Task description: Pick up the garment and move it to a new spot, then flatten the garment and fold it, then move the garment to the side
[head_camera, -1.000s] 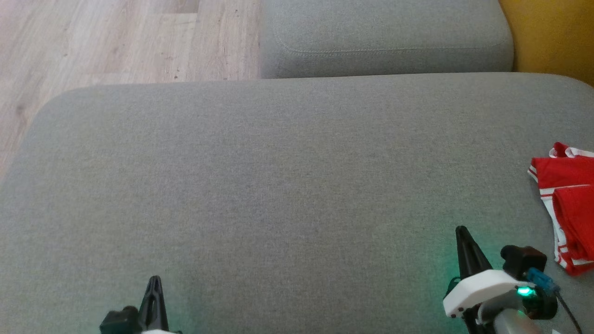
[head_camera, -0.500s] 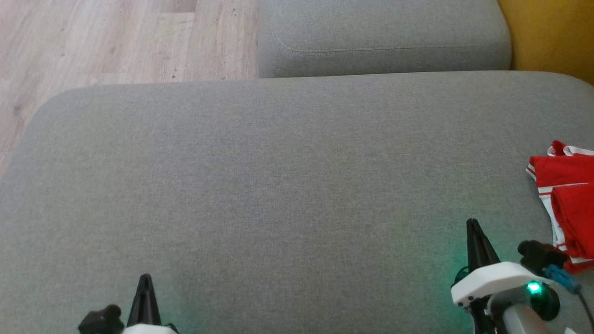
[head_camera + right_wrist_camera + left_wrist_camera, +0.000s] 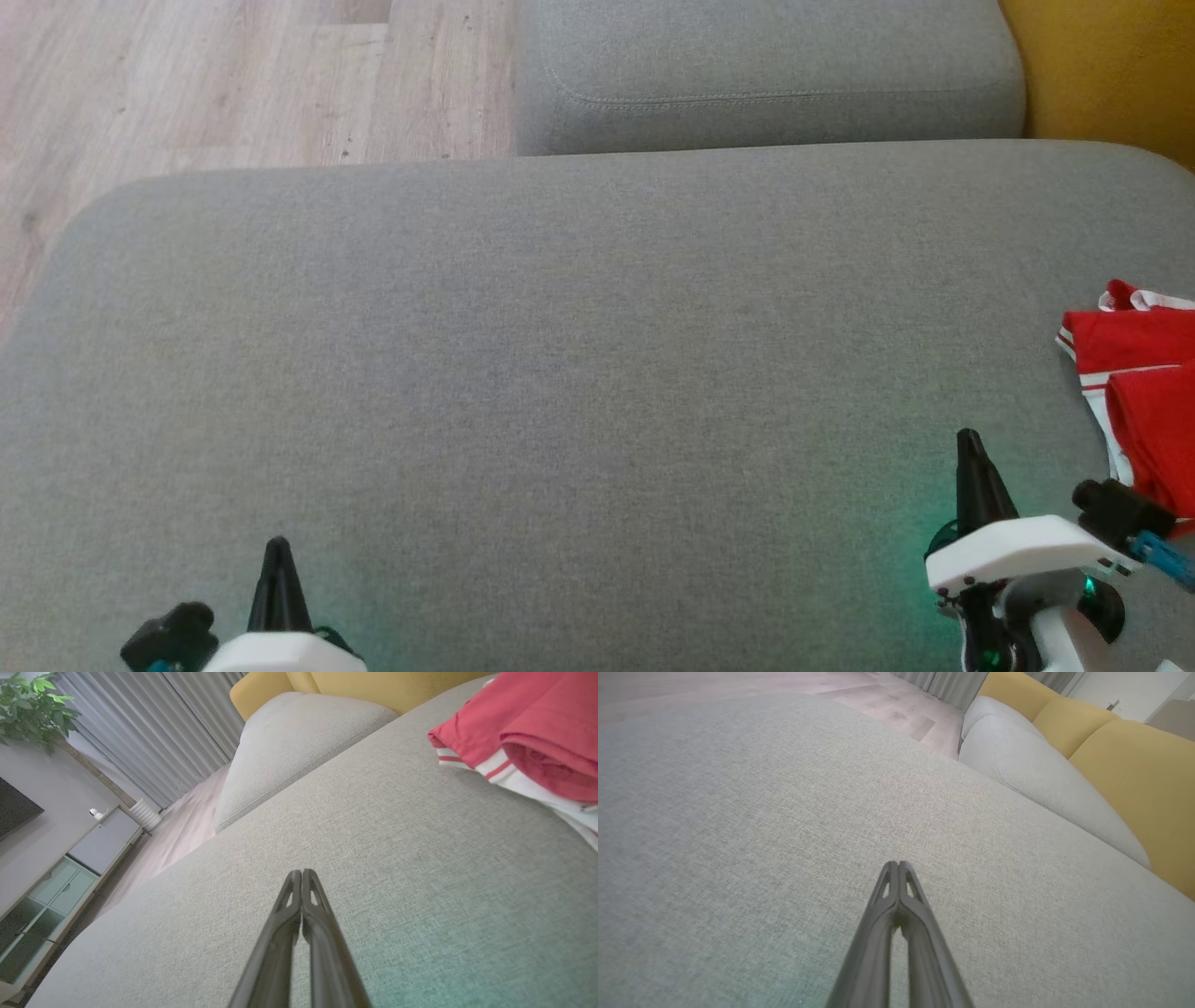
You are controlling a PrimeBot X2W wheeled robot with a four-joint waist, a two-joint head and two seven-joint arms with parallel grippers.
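Both claws are pinched fully shut and empty. The left claw [image 3: 896, 864] and the right claw [image 3: 299, 872] are each held low over the bare grey sofa seat [image 3: 560, 373], fingers pointing ahead. The red, white-trimmed garment [image 3: 1158, 420] lies folded on the seat just to the right of the right claw and slightly ahead of it, well apart from the left claw. It looks already set aside, so little of the task seems left. The risk lies with the right arm: its wrist housing sits close beside the cloth, and a swing to its right or a low drag could catch the top layer and spill the fold. How near the garment lies to the seat's edge cannot be told.
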